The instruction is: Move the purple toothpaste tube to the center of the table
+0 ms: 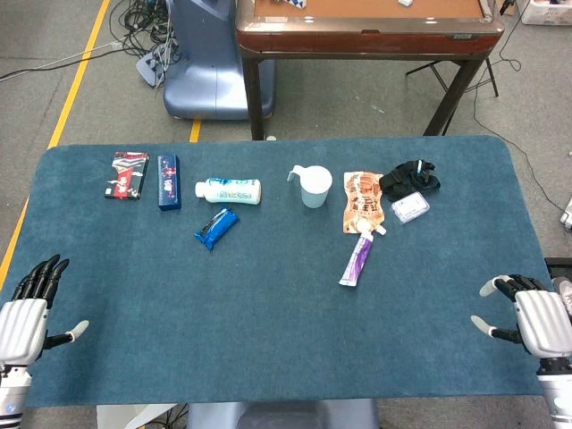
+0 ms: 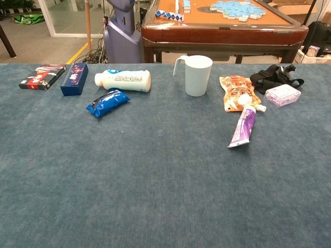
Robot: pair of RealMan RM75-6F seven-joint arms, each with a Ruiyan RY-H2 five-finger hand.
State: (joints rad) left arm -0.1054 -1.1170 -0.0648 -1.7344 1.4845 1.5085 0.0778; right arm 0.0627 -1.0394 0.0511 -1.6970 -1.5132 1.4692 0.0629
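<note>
The purple toothpaste tube lies flat on the blue table, right of the middle, with its white cap toward the orange pouch. My left hand hovers at the near left corner, fingers spread and holding nothing. My right hand hovers at the near right edge, also spread and empty, well right of and nearer than the tube. Neither hand shows in the chest view.
Along the far side lie a dark card box, a blue box, a white bottle, a blue snack pack, a white cup, a black strap bundle and a small clear box. A wooden table stands beyond.
</note>
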